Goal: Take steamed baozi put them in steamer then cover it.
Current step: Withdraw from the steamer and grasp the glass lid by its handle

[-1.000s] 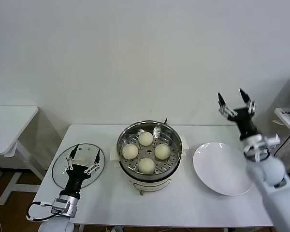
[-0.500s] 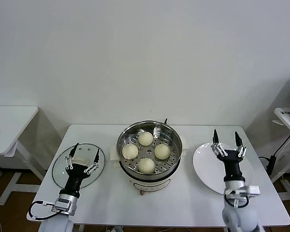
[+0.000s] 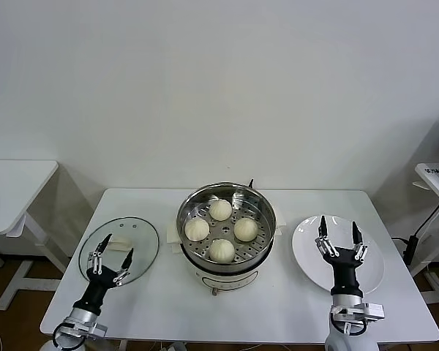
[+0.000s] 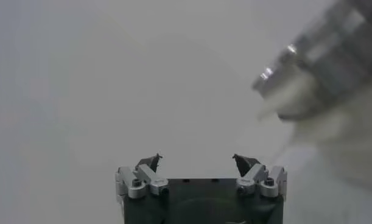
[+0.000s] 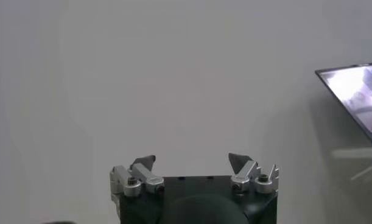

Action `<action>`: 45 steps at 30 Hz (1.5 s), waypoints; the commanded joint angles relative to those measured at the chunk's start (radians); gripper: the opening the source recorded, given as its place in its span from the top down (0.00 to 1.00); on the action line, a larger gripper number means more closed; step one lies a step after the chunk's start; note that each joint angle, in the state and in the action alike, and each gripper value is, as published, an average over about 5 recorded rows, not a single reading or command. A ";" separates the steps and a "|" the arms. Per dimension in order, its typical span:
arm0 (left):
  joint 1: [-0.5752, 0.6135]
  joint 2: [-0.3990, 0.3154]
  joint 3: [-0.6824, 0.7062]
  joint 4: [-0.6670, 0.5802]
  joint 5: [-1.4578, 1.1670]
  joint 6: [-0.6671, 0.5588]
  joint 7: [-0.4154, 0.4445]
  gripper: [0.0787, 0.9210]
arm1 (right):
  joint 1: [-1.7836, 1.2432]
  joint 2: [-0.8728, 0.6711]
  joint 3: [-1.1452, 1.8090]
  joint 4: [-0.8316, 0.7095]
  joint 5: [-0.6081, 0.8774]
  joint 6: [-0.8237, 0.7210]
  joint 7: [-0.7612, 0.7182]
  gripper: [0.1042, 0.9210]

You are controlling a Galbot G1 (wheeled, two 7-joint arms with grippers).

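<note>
The steamer (image 3: 259,203), a shiny steel pot on a white base, stands mid-table with several off-white baozi (image 3: 220,210) lying on its perforated tray. The flat glass lid (image 3: 143,235) with its white handle lies on the table to the steamer's left. My left gripper (image 3: 118,245) is open, pointing up over the lid's near edge, with nothing between its fingers. In the left wrist view the left gripper (image 4: 197,159) is open too, and the steamer (image 4: 332,55) is a blur beyond. My right gripper (image 3: 337,222) (image 5: 192,159) stands open and empty over the white plate (image 3: 305,252).
The white table (image 3: 278,311) carries lid, steamer and plate in a row. A smaller white side table (image 3: 14,183) stands off to the left. A lit screen (image 5: 356,91) shows at the edge of the right wrist view.
My right arm came down from high at the far right to the front, over the plate. My left gripper drew back toward the table's front edge. Both stayed open.
</note>
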 commanded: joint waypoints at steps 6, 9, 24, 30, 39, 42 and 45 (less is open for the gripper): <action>-0.079 0.072 -0.150 0.190 0.597 -0.051 -0.166 0.12 | -0.029 0.024 0.009 -0.010 -0.006 0.020 0.002 0.12; -0.098 0.085 -0.136 0.200 0.600 -0.036 -0.164 0.12 | -0.028 0.023 0.011 -0.013 -0.004 0.020 0.001 0.12; -0.210 0.105 -0.055 0.258 0.603 0.014 -0.129 0.12 | -0.025 0.022 0.037 -0.019 -0.005 0.019 -0.001 0.12; -0.249 0.104 -0.025 0.290 0.614 0.031 -0.122 0.12 | -0.024 0.022 0.046 -0.027 -0.007 0.021 -0.001 0.12; -0.296 0.101 0.000 0.338 0.628 0.048 -0.124 0.12 | -0.018 0.021 0.062 -0.041 -0.011 0.028 -0.002 0.12; -0.311 0.099 0.008 0.351 0.631 0.054 -0.125 0.12 | -0.016 0.021 0.064 -0.047 -0.012 0.030 -0.003 0.12; -0.328 0.098 0.016 0.368 0.631 0.059 -0.129 0.12 | -0.014 0.021 0.065 -0.052 -0.014 0.032 -0.003 0.12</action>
